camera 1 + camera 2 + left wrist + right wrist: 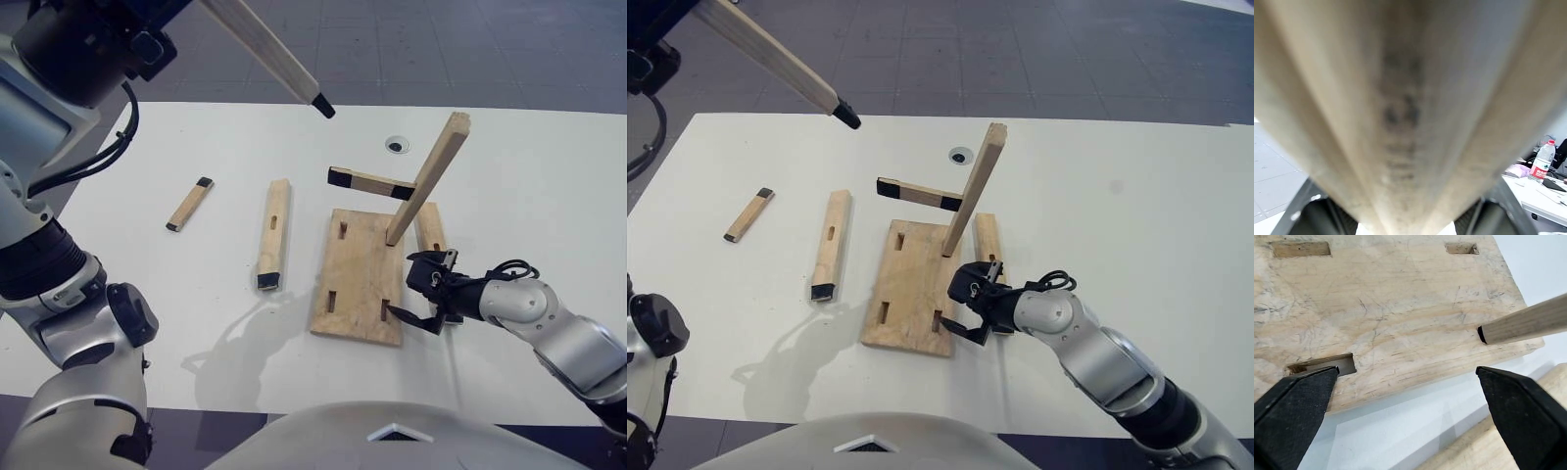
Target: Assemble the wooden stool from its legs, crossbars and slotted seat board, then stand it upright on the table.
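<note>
Right hand [420,290], open, sits at the 4 o'clock edge of the pale slotted wooden seat board [355,279] lying on the worktop [549,176], likely steadying it. Left hand [157,29] grips a black-tipped wooden leg [272,57] aloft at 11 o'clock.

Stool part-built on white table [1136,225], right gripper at the seat board.
Slotted seat board [906,284] lies flat; one leg [972,186] stands tilted in its far right slot, a black-ended crossbar [917,193] sticking out from it. Right gripper [947,305] is spread wide at the board's near right corner. Spare leg [988,235] lies just beside the board; another leg [830,245] and a short crossbar [748,214] lie further left. Raised leg [774,54] hangs over the far left, black tip down.
</note>
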Motion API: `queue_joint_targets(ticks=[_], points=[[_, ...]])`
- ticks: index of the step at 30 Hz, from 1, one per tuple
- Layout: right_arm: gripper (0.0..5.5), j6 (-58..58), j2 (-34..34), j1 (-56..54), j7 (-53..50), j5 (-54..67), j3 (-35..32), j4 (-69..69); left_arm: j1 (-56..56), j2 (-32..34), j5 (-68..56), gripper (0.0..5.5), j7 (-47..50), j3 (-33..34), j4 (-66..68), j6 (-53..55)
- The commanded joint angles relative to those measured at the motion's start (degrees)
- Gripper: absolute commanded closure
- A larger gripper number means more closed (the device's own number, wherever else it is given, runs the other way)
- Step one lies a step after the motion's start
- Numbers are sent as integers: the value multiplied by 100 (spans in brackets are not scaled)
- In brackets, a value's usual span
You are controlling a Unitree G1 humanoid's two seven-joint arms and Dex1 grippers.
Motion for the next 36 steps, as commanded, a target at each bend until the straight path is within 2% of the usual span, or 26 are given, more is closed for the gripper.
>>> queue_joint_targets(ticks=[1,7,10,12,19,23,29,34,36], points=[[32,76,-573,127,373,-166,33,233,247,29,-63,345,10,-12,-86,-22],[32,-827,-939,-367,939,-419,-412,1276,631,312,-170,345,-288,109,-100,48],[32,-1068,-881,-536,1131,-502,-511,1577,833,421,-447,345,-399,140,-276,147],[32,-1084,-778,-488,1170,-540,-514,1545,1029,450,-634,345,-167,128,-555,186],[32,-1024,-659,-277,1182,-580,-629,1423,2033,356,-1703,345,2100,225,-2482,-477],[32,-991,-541,-171,1117,-614,-702,1416,2631,658,-2247,345,2540,181,-2979,-814],[32,-986,-429,-66,1059,-676,-734,1393,3270,1228,-2378,345,2272,131,-3285,-922],[32,-959,-338,-66,1037,-726,-747,1386,4026,1473,-1487,345,1789,-251,-3364,-781],[32,-957,-312,-83,1036,-734,-754,1392,4249,1217,-882,345,1528,-384,-3172,-1027]])
